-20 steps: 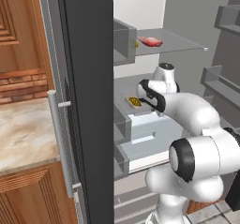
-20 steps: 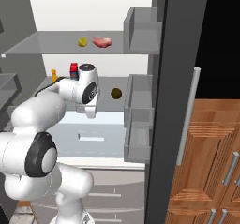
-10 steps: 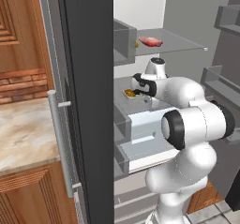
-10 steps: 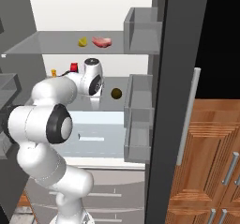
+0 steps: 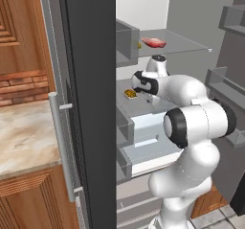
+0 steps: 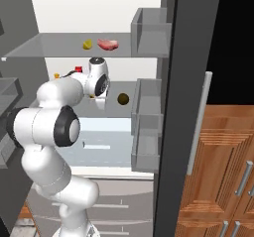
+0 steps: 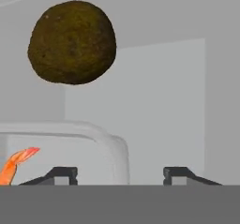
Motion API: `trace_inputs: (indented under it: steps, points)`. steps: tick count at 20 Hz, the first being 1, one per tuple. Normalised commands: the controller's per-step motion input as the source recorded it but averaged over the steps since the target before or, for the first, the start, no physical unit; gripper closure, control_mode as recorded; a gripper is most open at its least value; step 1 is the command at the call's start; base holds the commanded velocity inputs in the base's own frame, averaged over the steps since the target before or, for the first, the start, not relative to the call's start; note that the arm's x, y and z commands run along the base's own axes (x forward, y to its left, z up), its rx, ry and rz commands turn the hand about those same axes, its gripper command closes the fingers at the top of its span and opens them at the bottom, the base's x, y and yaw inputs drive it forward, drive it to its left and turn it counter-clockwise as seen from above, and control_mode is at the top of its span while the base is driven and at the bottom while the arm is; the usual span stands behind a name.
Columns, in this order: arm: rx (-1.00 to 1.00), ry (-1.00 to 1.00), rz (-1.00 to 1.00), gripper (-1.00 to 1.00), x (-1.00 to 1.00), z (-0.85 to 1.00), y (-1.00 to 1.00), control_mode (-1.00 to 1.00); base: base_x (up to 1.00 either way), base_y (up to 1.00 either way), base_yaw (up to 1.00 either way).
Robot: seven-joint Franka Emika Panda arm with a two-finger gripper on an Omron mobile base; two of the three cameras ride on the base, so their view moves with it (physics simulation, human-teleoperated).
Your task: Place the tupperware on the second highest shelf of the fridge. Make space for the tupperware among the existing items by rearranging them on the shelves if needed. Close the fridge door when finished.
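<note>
Reached deeper into the fridge [image 5: 91,55] over the last second, elbow folded up and forward, hand carried a little farther left along the second highest shelf [image 5: 143,107]. Moved the same way with it: the tupperware [image 5: 130,94].

Hung low over that shelf with the gripper [image 7: 120,174] spread wide, fingertips [image 7: 61,173] well apart and nothing visibly pinched between them. Sat just beside the left tip in the hand view: the tupperware's rounded pale rim, orange food showing at the far left edge. From the left base view, rested on the shelf's left part, touching or just beside the hand; could not tell which.

Beyond the fingers lay the dark olive-brown ball [image 7: 72,42], farther right on the same shelf in the right base view, apart from the container. Up on the see-through top shelf [image 6: 59,45] lay the meat piece [image 6: 108,44] and the small yellow bit [image 6: 87,44], near each other.

Judged light and stiff, with smooth walls likely to slip under a shallow pinch. Best taken across a short side wall under the rim, level, so the loose food stayed in. Probably easy to nudge sideways along the smooth shelf.
</note>
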Motion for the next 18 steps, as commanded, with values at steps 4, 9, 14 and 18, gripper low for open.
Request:
trace_inputs:
  steps: [4, 9, 14, 18]
  points:
    - [0.00, -0.20, 0.00, -1.00, -1.00, 0.05, -0.03, -1.00, 0.00, 0.00, 0.00]
    - [0.01, -0.01, 0.04, -1.00, -1.00, 0.63, -0.11, -1.00, 0.00, 0.00, 0.00]
    - [-0.14, 0.00, 0.39, -1.00, -1.00, 0.69, 0.00, -1.00, 0.00, 0.00, 0.00]
    - [-0.40, 0.00, 0.65, -1.00, -1.00, 0.38, 0.09, -1.00, 0.00, 0.00, 0.00]
